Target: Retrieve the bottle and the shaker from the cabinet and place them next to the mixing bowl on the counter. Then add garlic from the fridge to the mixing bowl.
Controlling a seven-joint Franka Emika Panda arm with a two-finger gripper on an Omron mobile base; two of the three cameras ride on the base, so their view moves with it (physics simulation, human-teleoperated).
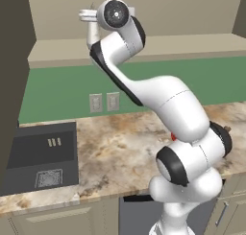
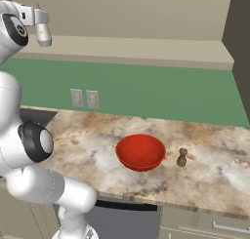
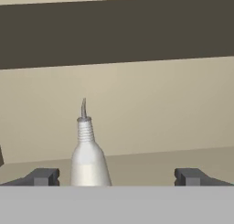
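The pale grey-white bottle (image 3: 89,161) stands upright on the cabinet shelf (image 2: 136,48), its thin neck pointing up. My gripper (image 3: 117,176) is open. Its two dark fingertips (image 3: 43,176) sit wide apart on either side of the bottle, which is closer to the left one, and neither touches it. From the base views the hand (image 2: 34,14) is raised at the shelf with the bottle (image 2: 44,35) between its fingers. On the marbled counter (image 2: 88,135) the red mixing bowl (image 2: 140,151) rests, and the dark brown shaker (image 2: 182,157) stands just right of it.
A dark sink basin (image 1: 43,155) is set into the counter at the left. Two wall outlets (image 1: 103,102) sit on the green backsplash. Dark tall panels flank the scene (image 1: 14,61) (image 2: 241,48). My own arm (image 1: 163,99) rises over the counter's front edge.
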